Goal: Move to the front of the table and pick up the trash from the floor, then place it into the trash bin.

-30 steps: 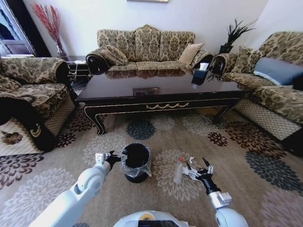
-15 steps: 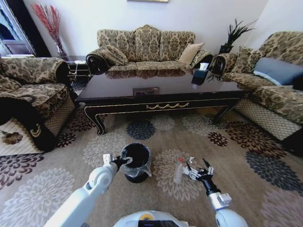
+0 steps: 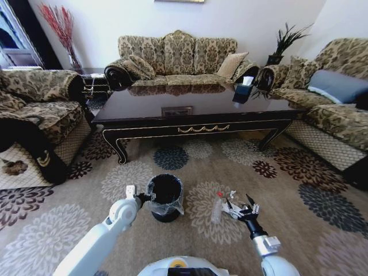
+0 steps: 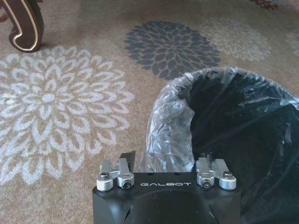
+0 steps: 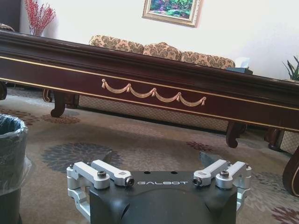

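Galbot G1 in front of the table point(image 3: 195, 123), both arms low over the floor point(image 3: 276, 190). Left gripper point(image 3: 147, 197) sits at the rim of the bin point(image 3: 165, 198); in the left wrist view its fingers are apart on either side of the crinkly liner point(image 4: 170, 126), though cannot tell whether they're closing. Bin stands upright on the carpet, just left of centre, well short of the table rail. Right gripper point(image 3: 240, 210) hangs w/ fingers spread wide, nothing held, right at the trash: the bottle point(image 3: 217, 207), red cap toward the table, lies on a cream medallion just to the gripper's left, and the paper wad point(image 3: 232, 195) sits just beyond it. Right wrist view looks level along the carpet to the gold swag on the rail point(image 5: 154, 93), bin liner at the edge. Approach looks done; step in hand appears to be the left gripper closing on the bin's rim. Next move likely calls for finishing the left gripper's hold on the rim, then prob. shifting the bin. The bottle may roll if nudged.
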You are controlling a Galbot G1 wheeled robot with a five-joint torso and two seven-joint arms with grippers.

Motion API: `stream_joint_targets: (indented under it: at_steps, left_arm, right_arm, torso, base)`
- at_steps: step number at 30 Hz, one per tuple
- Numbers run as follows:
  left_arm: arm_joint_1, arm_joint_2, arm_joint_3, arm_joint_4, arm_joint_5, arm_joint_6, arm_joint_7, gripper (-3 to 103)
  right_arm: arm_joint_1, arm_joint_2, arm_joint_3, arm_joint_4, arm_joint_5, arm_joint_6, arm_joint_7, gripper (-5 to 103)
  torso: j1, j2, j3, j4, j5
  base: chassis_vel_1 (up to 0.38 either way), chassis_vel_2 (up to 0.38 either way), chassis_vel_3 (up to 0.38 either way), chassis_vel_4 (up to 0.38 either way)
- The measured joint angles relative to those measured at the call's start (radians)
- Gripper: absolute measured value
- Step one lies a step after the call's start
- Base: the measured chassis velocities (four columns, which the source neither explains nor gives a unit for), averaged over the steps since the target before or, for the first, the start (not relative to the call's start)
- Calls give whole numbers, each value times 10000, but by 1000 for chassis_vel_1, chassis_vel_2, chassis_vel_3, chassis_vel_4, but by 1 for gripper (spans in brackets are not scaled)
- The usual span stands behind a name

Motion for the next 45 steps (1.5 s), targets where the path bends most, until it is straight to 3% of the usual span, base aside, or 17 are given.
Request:
stream_joint_targets:
  at_steps: [1, 3, 5, 9, 11, 14, 16, 26, 34, 45]
  left_arm:
    - [-29, -2, 0, 14, -39, 28, -49, 60]
    - [-76, -2, 2, 57, -143, 117, -149, 44]
    - [-77, 1, 2, 71, -183, 159, -185, 44]
    - [-95, 1, 44, 226, -229, 272, -326, 23]
    - [-109, -12, 55, 266, -225, 272, -332, 23]
    - [-184, -72, 83, 377, -206, 271, -347, 7]
    - [-191, -75, 82, 390, -195, 273, -355, 3]
    - [-37, 196, 3, -46, -153, 359, -370, 2]
    - [761, 882, -874, -987, 210, 350, -186, 0]
    - [1923, 833, -1776, -1792, 481, 319, -104, 0]
  right_arm:
    - [-4, 1, 0, -1, -2, 5, 0, 100]
    - [-4, 9, 0, -2, -4, 12, 1, 100]
    - [-1, 12, 1, -3, -4, 13, 3, 100]
    - [20, 4, 1, -30, 1, 15, 3, 100]
    - [23, -1, 1, -31, 5, 15, 3, 100]
    - [29, -14, 7, -32, 38, 15, 4, 100]
    - [28, -15, 10, -33, 41, 15, 4, 100]
    - [181, -53, 44, -150, 76, -11, 100, 100]
    - [550, -260, 38, -650, 367, -407, 307, 100]
    - [1877, -1044, -545, -4006, 455, -411, 186, 100]
  torso:
    - [0, 0, 0, -1, 0]
    - [0, 0, 0, 0, 0]
    - [0, 0, -1, 0, 0]
    - [0, 0, -1, 2, 1]
    - [0, 1, 0, 3, 2]
    - [0, 1, -1, 2, 5]
    - [-1, 1, -2, 3, 7]
    - [0, 0, 1, -2, -9]
    - [0, 0, 0, 3, 2]
    - [0, 0, 0, 2, 1]
  base:
    - [0, 0, 0, 0]
    - [0, 0, 0, 0]
    - [0, 0, 0, 0]
    - [0, 0, 0, 0]
    - [0, 0, 0, 0]
    - [0, 0, 0, 0]
    - [0, 0, 0, 0]
    - [0, 0, 0, 0]
    - [0, 0, 0, 0]
    - [0, 0, 0, 0]
